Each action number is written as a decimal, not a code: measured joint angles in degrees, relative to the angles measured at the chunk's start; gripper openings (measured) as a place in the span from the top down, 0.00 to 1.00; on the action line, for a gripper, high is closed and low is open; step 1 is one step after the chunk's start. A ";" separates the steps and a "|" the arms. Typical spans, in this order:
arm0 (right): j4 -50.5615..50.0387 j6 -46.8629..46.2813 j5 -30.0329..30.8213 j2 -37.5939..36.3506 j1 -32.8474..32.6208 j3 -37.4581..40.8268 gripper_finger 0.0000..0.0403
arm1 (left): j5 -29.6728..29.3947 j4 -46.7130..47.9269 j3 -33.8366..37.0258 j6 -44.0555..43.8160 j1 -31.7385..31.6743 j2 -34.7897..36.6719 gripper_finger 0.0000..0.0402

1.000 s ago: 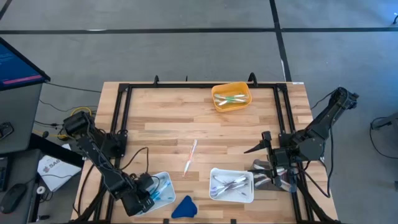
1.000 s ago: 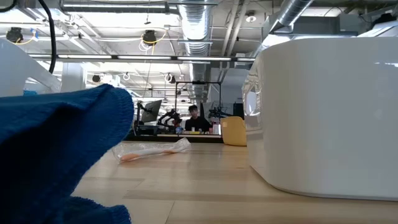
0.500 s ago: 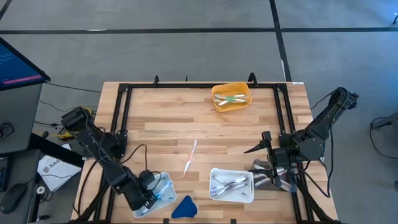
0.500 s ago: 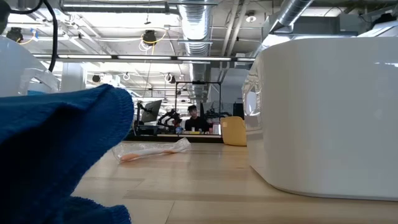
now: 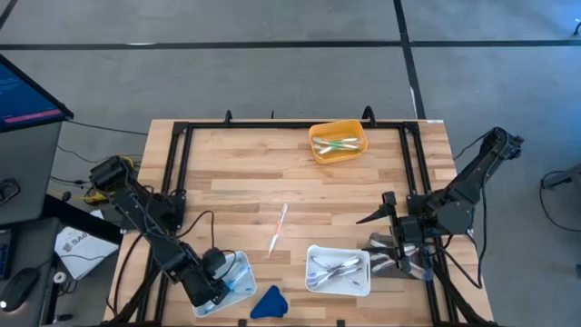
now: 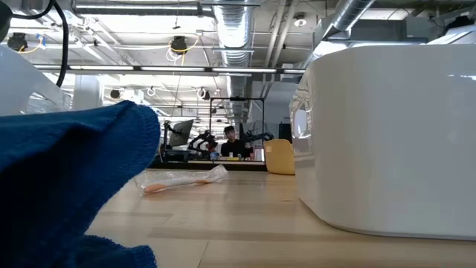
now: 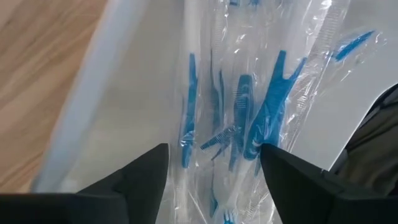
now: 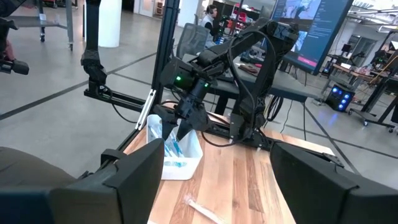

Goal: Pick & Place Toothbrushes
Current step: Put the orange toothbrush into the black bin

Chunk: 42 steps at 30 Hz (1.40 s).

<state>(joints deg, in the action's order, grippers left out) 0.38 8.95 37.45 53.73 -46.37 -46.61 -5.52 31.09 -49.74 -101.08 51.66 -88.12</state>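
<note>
Lying mid-table, lone toothbrush — long axis near-to-far, slightly slanted.

No readable text anywhere. Monitor shows lines too small to read; white box under the table edge has an illegible dark mark.

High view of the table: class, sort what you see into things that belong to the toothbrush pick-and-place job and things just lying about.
Job things:
- loose toothbrush mid-table
- wrapped blue toothbrushes in the left white tray
- toothbrushes in the right white tray
- toothbrushes in the yellow bin
- left gripper, open

Lying about:
- blue cloth
</note>
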 joint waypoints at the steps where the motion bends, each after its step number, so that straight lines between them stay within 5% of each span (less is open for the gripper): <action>1: 0.00 0.00 0.00 -0.01 0.00 0.00 0.29 | 0.32 0.02 0.00 0.05 0.00 0.02 0.37; 12: 0.00 0.01 0.00 0.00 0.00 0.00 0.29 | 0.49 0.99 0.02 1.70 0.00 2.48 0.48; 17: 0.00 0.00 -0.02 -0.01 0.00 0.00 0.29 | -3.91 1.09 0.02 1.55 0.00 6.97 0.50; 21: 0.00 0.00 -0.02 -0.01 0.00 0.00 0.29 | -11.43 1.09 0.02 3.58 0.00 10.99 0.50; 27: 0.00 0.00 -0.01 0.01 0.00 0.00 0.29 | -31.44 0.46 0.02 13.35 -0.67 15.19 0.51; 30: 0.00 0.00 -0.02 -0.01 0.04 0.00 0.29 | -35.07 -3.59 0.02 20.91 -3.24 15.11 0.53; 33: 0.00 0.00 -0.02 -0.01 0.04 0.00 0.29 | -33.43 -11.65 -0.04 29.27 -7.95 13.46 0.55; 42: 0.00 0.02 -0.02 0.01 0.04 0.02 0.29 | -11.57 -26.22 0.00 45.32 -21.39 2.02 0.77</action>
<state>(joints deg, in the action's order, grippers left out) 0.38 8.97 37.43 53.74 -46.33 -46.59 -17.10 4.87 -49.74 -55.75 30.27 -86.10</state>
